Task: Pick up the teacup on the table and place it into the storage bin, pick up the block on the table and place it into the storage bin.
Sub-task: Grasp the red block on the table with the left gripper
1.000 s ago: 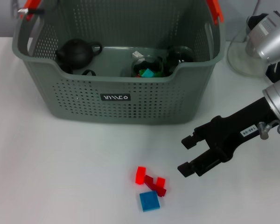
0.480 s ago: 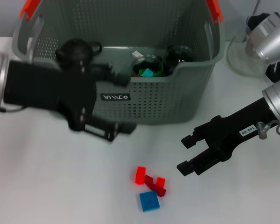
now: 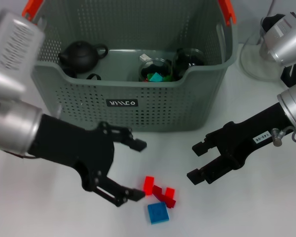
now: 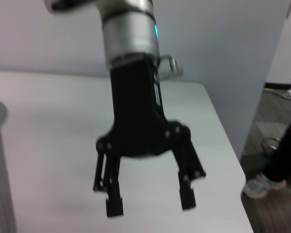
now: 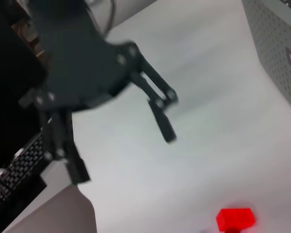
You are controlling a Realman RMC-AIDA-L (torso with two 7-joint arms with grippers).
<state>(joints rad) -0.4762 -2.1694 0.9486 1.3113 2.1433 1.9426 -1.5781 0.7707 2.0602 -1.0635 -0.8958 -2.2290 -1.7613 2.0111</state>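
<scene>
We see a white table (image 3: pixel 34 212). A small black teapot (image 3: pixel 80 55) with a round lid sits far back on the left. Far back on the right, a round white stand (image 3: pixel 259 66) rests on the table. Past the table's edge we see a dark floor (image 4: pixel 274 104), and on it someone's light shoe (image 4: pixel 256 187). Behind is a plain grey wall (image 4: pixel 223 43). A black keyboard (image 5: pixel 14 177) lies beside the table.
</scene>
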